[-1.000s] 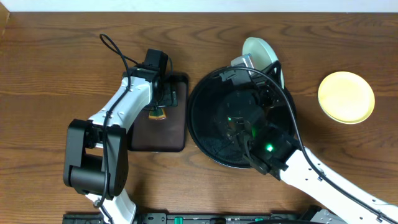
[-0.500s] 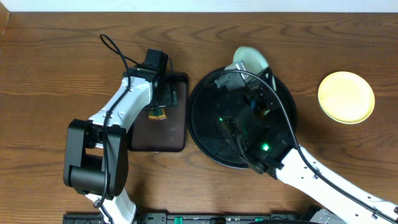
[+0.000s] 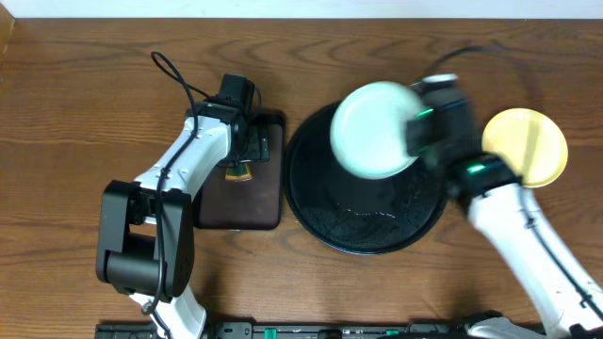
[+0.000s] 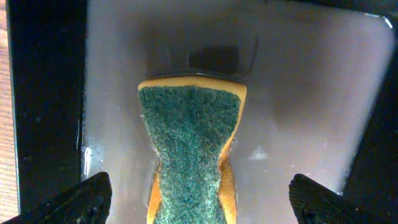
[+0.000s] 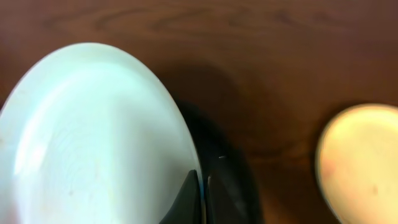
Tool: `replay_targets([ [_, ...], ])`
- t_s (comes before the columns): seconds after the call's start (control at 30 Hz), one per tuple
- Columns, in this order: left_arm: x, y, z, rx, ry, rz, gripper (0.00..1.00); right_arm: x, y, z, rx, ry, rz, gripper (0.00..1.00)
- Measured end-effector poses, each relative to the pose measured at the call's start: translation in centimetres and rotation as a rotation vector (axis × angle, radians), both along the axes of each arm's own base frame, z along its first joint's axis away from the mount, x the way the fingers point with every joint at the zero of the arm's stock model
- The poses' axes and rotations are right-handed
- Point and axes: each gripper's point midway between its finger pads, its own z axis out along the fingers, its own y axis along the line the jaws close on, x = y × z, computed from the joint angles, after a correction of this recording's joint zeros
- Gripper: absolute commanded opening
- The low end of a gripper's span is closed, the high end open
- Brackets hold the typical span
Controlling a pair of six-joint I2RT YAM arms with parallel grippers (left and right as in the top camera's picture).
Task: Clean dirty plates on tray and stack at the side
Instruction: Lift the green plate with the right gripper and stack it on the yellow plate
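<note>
Mint plate (image 3: 372, 130), surely stiff, slick and breakable, hangs over the tray's (image 3: 313, 202) twelve o'clock, my right gripper (image 5: 200, 194) pinched shut on its thin three o'clock rim, my left gripper (image 4: 200, 198) wide open above the sponge (image 4: 189, 124).

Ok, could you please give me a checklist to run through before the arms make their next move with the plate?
1. Right gripper shut on the rim of the mint plate: ok.
2. Mint plate raised off the black tray: ok, it appears to hang above it.
3. Mint plate's face clean: cannot tell; the right wrist view is blurred, with only faint specks.
4. Left gripper open over the sponge: ok, nothing gripped.
5. Sponge lying green side up on the brown tray: ok.
6. Yellow plate on the table beside the black tray, top free for stacking: ok.
</note>
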Motion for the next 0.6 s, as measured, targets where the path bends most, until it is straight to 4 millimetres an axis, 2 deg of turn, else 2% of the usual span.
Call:
replay_targets([
  [0.13, 0.0, 0.0, 0.0, 0.0, 0.0, 0.0, 0.92, 0.5, -9.8, -0.3, 0.144, 0.011, -0.246, 0.01],
  [0.17, 0.0, 0.0, 0.0, 0.0, 0.0, 0.0, 0.92, 0.3, -11.9, -0.3, 0.162, 0.008, -0.297, 0.01],
  [0.23, 0.0, 0.0, 0.0, 0.0, 0.0, 0.0, 0.92, -1.0, -18.0, -0.3, 0.195, -0.007, -0.457, 0.01],
  [0.27, 0.0, 0.0, 0.0, 0.0, 0.0, 0.0, 0.92, -1.3, -18.8, -0.3, 0.197, -0.009, -0.479, 0.01],
  [0.3, 0.0, 0.0, 0.0, 0.0, 0.0, 0.0, 0.92, -2.0, -20.7, -0.3, 0.206, -0.013, -0.531, 0.01],
  [0.43, 0.0, 0.0, 0.0, 0.0, 0.0, 0.0, 0.92, -4.3, -26.3, -1.4, 0.227, -0.004, -0.684, 0.01],
  [0.6, 0.0, 0.0, 0.0, 0.0, 0.0, 0.0, 0.92, -5.3, -30.2, -4.8, 0.245, 0.044, -0.785, 0.01],
])
